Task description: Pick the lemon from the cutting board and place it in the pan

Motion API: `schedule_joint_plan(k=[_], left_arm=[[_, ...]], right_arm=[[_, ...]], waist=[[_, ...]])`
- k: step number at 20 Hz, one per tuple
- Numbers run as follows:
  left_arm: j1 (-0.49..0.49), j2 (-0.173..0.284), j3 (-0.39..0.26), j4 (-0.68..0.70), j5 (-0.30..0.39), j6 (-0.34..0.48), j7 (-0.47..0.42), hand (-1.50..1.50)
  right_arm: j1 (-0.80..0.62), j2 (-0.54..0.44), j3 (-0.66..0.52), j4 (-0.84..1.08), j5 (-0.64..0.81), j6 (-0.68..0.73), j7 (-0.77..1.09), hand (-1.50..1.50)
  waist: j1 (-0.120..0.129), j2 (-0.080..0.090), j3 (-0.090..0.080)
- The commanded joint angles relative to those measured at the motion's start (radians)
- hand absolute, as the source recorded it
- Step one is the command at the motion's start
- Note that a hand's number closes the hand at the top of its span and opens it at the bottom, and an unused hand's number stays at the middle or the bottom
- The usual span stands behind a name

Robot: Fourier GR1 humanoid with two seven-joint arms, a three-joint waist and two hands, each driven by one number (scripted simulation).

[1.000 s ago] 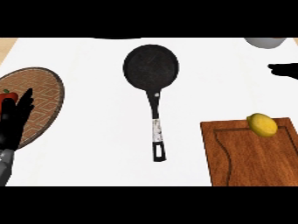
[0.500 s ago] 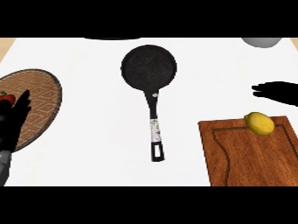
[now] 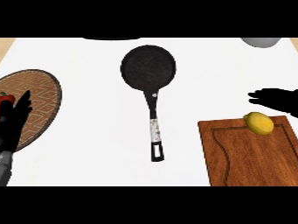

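A yellow lemon (image 3: 259, 123) lies near the far edge of the wooden cutting board (image 3: 254, 155) at the lower right. My right hand (image 3: 284, 100) hovers just beyond and right of the lemon, fingers straight and spread toward the left, not touching it. The black pan (image 3: 148, 66) sits at the counter's middle top, its handle (image 3: 154, 127) pointing toward me. My left hand (image 3: 9, 127) rests open at the left edge, fingers up, over a woven mat.
A round woven mat (image 3: 38, 98) at the left carries a red pepper (image 3: 1, 104). A grey bowl (image 3: 261, 41) shows at the top right edge, and a dark object (image 3: 112, 38) at the top middle edge.
My right hand has moved left and toward me, from the right edge to just beyond the lemon. The left hand, lemon and pan have stayed put.
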Motion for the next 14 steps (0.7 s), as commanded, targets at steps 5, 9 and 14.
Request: schedule_joint_plan(k=[5, 9, 14], left_arm=[[0.026, -0.012, 0.044, -0.046, -0.053, -0.031, 0.011, 0.00], [-0.092, -0.020, 0.100, 0.136, -0.038, -0.088, -0.039, 0.00], [-0.012, -0.074, 0.096, 0.081, -0.089, -0.060, -0.074, 0.00]], right_arm=[[-0.021, 0.063, -0.026, 0.017, 0.087, 0.064, -0.034, -1.50], [0.024, 0.116, -0.007, 0.060, 0.142, -0.026, -0.051, -1.50], [-0.056, 0.188, -0.024, 0.169, 0.202, -0.039, -0.063, -1.50]], waist=[[0.000, -0.001, 0.000], [-0.008, 0.001, 0.000], [0.002, 0.002, 0.000]])
